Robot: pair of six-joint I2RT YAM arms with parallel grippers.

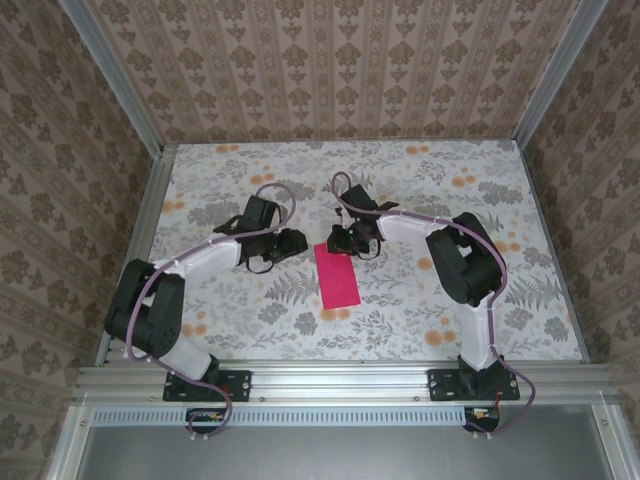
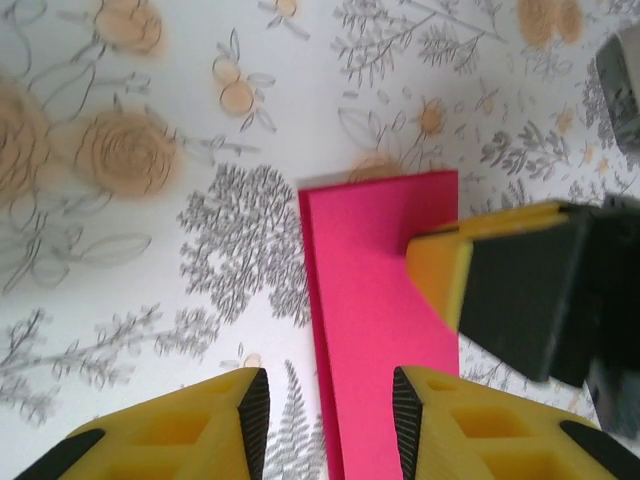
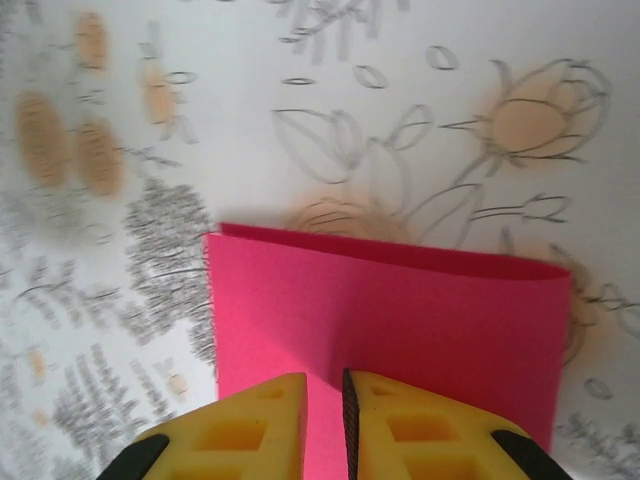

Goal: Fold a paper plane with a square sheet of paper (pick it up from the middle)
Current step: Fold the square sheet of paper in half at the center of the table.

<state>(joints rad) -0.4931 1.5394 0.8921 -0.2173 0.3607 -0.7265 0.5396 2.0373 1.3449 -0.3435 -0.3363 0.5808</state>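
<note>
The square sheet of paper [image 1: 336,277] is magenta-pink and lies flat on the flowered table, folded in half into a narrow rectangle. My left gripper [image 1: 290,243] sits at the sheet's far left corner. In the left wrist view it [image 2: 330,395] is open, its jaws straddling the left long edge of the sheet [image 2: 375,260]. My right gripper [image 1: 345,243] rests at the sheet's far end. In the right wrist view it [image 3: 325,395] is shut to a thin slit, low over the sheet [image 3: 400,310], whose top layer lifts slightly along the far edge. Its yellow fingertips are well inside the sheet's right edge.
The table [image 1: 450,300] wears a cloth with grey leaves and orange flowers. Aluminium frame rails [image 1: 330,378] and patterned walls close it in on all sides. Both arm bases stand at the near edge.
</note>
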